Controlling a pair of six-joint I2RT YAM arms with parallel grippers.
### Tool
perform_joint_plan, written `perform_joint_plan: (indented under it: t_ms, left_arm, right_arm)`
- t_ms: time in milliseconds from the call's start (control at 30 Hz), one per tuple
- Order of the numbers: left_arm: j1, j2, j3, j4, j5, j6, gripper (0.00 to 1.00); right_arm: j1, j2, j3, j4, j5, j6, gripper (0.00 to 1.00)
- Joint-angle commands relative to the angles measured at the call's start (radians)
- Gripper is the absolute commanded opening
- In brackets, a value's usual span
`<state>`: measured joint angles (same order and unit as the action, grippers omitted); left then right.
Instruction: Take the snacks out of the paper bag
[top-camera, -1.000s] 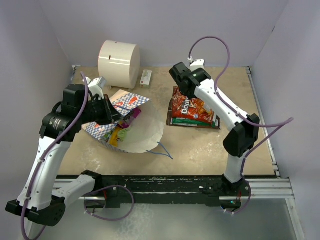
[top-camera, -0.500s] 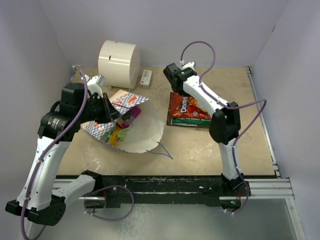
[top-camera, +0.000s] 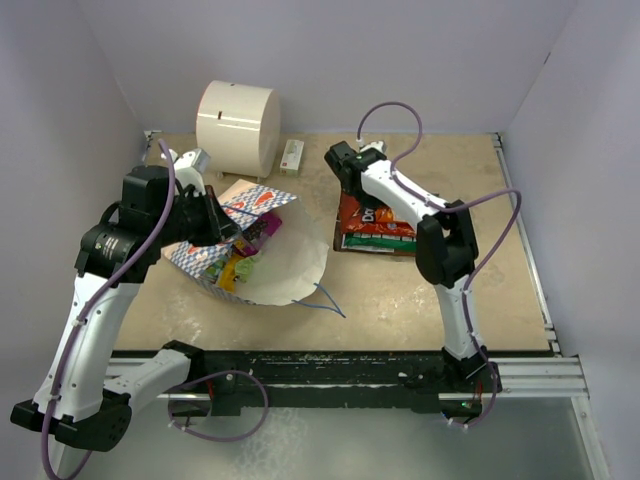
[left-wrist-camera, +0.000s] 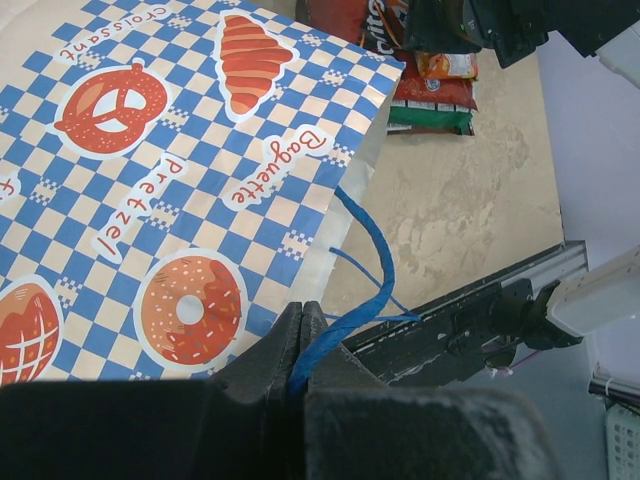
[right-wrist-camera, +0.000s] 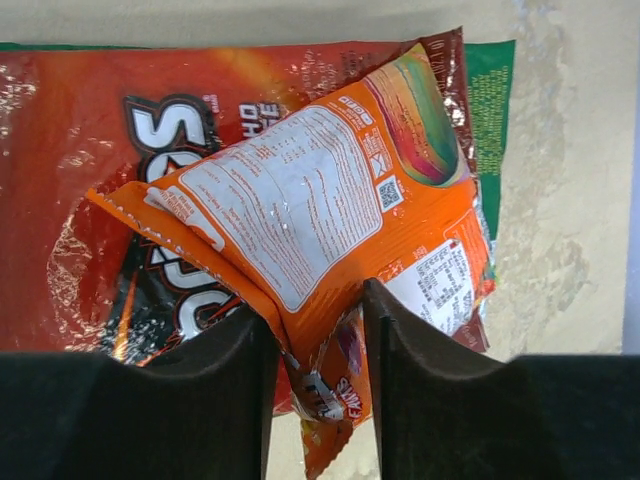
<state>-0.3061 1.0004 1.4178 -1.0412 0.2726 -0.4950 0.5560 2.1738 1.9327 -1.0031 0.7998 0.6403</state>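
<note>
The blue-and-white checkered paper bag (top-camera: 258, 203) lies on its side at the left, its cream lining (top-camera: 290, 265) facing the front. Purple (top-camera: 263, 232), green (top-camera: 246, 262) and orange (top-camera: 228, 276) packets show in its mouth. My left gripper (top-camera: 232, 228) is shut on the bag's blue cord handle (left-wrist-camera: 366, 240) and holds it above the bag (left-wrist-camera: 180, 190). An orange packet (right-wrist-camera: 320, 200) lies on a red-orange packet (right-wrist-camera: 110, 140), with a green one (right-wrist-camera: 492, 100) beneath, in a pile (top-camera: 378, 226). My right gripper (right-wrist-camera: 315, 330) is open over the orange packet's near corner, at the pile's back-left edge (top-camera: 346, 172).
A big cream cylinder (top-camera: 238, 118) stands at the back left with a small white-and-red box (top-camera: 292, 156) beside it. Grey walls close in three sides. The black base rail (top-camera: 340, 365) runs along the front edge. A loose blue cord (top-camera: 328, 298) trails from the bag.
My right gripper has moved down and slightly left over the pile, and its elbow has folded inward. An orange packet now lies on the pile. The left arm and bag have not moved.
</note>
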Motion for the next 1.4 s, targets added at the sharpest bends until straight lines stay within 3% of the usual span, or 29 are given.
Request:
perform_joint_plan:
  t_ms: [0,167,333,533,767,933,1100,1367]
  left_arm:
    - [-0.003,-0.004,0.018,0.025,0.024,0.021,0.0]
    - [-0.003,-0.013,0.02,0.017,0.043,0.027,0.0]
    - [-0.003,-0.026,0.016,0.012,0.067,0.029,0.0]
    - [-0.003,-0.035,-0.001,0.015,0.091,0.027,0.0]
    - [-0.003,-0.051,-0.031,0.022,0.108,0.004,0.0]
    - [-0.002,-0.053,-0.035,0.026,0.116,-0.012,0.0]
    - [-0.003,-0.061,-0.03,0.032,0.163,-0.019,0.0]
    - [-0.004,-0.123,-0.09,0.068,0.251,-0.036,0.0]
  right_arm:
    - [0.0,-0.081,0.011,0.033,-0.077,0.039,0.44]
    - [0.0,-0.19,0.013,0.006,-0.128,0.06,0.71]
    - [0.002,-0.417,-0.135,0.172,-0.278,-0.091,0.91]
    - [0.04,-0.758,-0.535,0.517,-0.62,-0.369,0.93]
    - [0.398,-1.06,-0.913,0.96,-0.842,-0.629,0.95]
    - [0.543,-0.972,-0.988,1.24,-0.854,-0.754,0.98]
    - [0.591,-0.772,-0.999,1.495,-0.773,-1.049,1.0]
    - [0.517,-0.543,-1.048,1.748,-1.033,-1.329,0.97]
